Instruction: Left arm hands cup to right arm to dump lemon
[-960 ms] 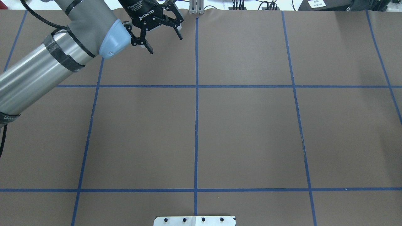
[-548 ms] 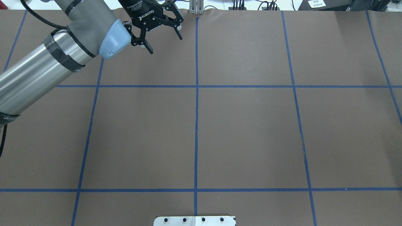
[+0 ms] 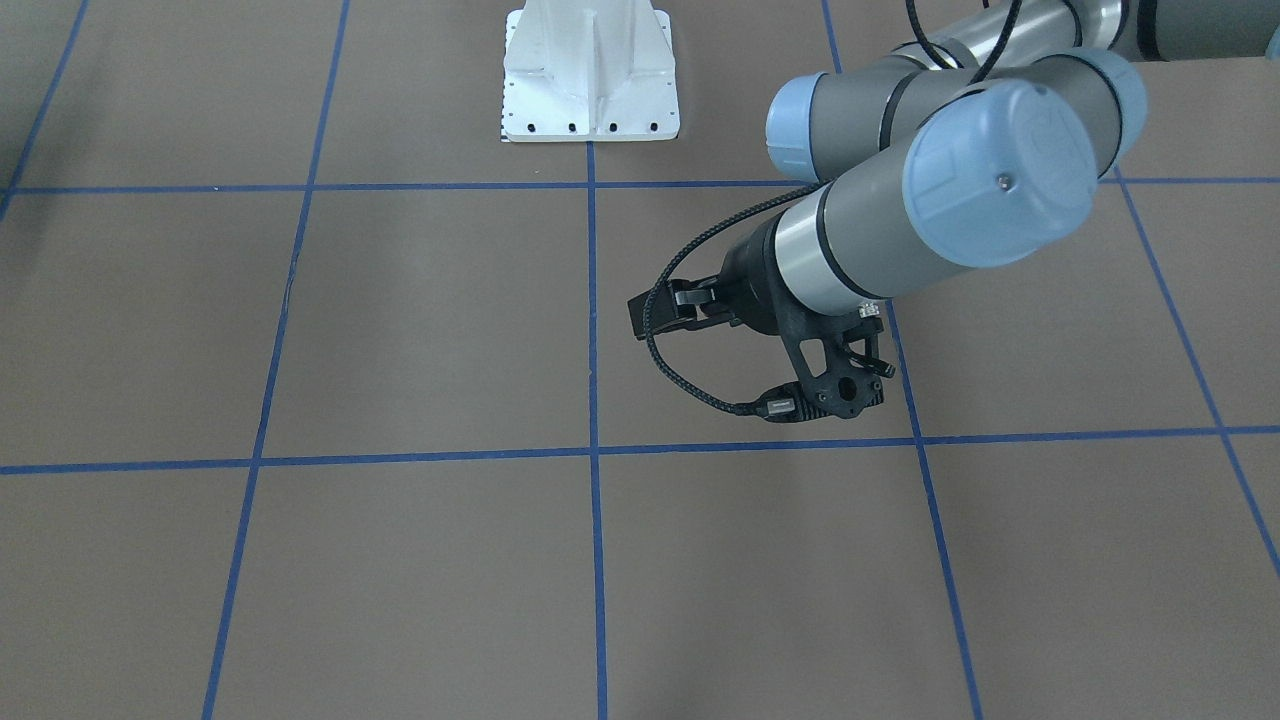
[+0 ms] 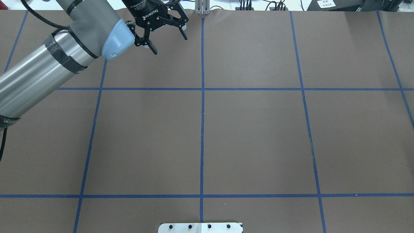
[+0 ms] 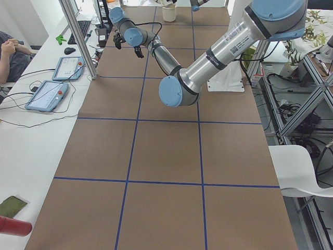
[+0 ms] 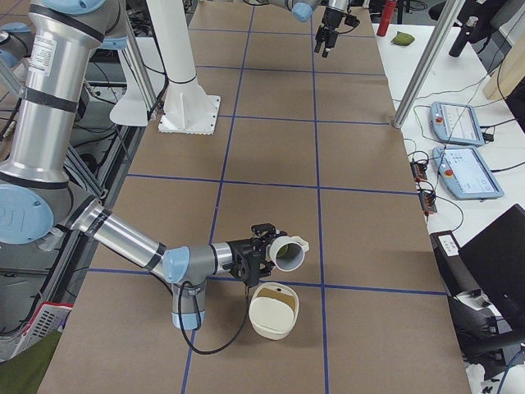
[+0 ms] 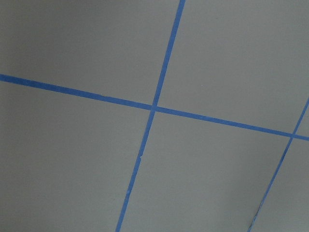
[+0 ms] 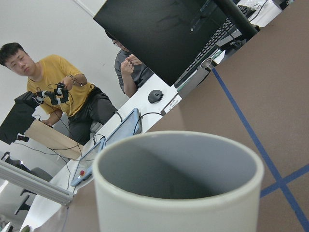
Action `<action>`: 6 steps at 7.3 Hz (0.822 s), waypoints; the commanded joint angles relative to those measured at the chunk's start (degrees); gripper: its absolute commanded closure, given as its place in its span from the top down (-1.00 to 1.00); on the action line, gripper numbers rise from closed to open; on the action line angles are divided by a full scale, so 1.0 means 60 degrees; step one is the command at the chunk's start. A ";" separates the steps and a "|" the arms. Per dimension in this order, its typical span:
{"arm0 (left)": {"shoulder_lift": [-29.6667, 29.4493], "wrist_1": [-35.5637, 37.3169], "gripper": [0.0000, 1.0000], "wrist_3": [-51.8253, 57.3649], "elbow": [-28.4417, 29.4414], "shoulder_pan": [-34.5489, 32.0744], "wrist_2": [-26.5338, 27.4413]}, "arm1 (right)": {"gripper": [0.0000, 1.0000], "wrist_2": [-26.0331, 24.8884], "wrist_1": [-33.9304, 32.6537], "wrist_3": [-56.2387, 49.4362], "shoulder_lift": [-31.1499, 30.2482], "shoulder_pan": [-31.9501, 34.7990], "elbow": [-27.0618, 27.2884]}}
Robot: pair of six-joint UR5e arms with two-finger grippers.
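Toward the brown table's (image 6: 271, 148) right end, the cup (image 6: 289, 253) is held tipped sideways in the right gripper (image 6: 267, 249), beside a cream bowl (image 6: 274, 310). Along the far edge, left of centre, the left gripper (image 4: 170, 45) spreads wide, empty. Blue tape (image 4: 202, 129) grids the top; people (image 8: 58, 87) sit beyond.

Brown table (image 4: 258, 145) carries blue tape grid (image 4: 202, 129); white bench (image 5: 26, 151) alongside holds tablets (image 5: 47, 95); white chair (image 5: 299, 166) stands opposite.

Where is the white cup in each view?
Front-facing: absent.
Overhead: absent.
Exterior left: unclear, a pale shape at top.
Exterior right: cup lower centre, tipped, by a beige tub.
Left wrist: absent.
Right wrist: cup fills the bottom.
Shared landmark: blue tape grid.
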 commanded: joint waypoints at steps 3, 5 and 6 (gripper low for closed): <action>-0.0015 0.0000 1.00 0.0030 0.0000 -0.0050 0.0185 | -1.00 -0.0020 0.0326 0.3157 0.0350 0.0547 -0.0118; -0.0044 0.0000 1.00 0.0059 0.0014 -0.0036 0.0245 | -1.00 -0.0064 0.0559 0.5016 0.0438 0.0680 -0.0220; -0.0059 0.0000 1.00 0.0059 0.0000 -0.0036 0.0245 | -1.00 -0.0122 0.0938 0.5516 0.0467 0.0680 -0.0598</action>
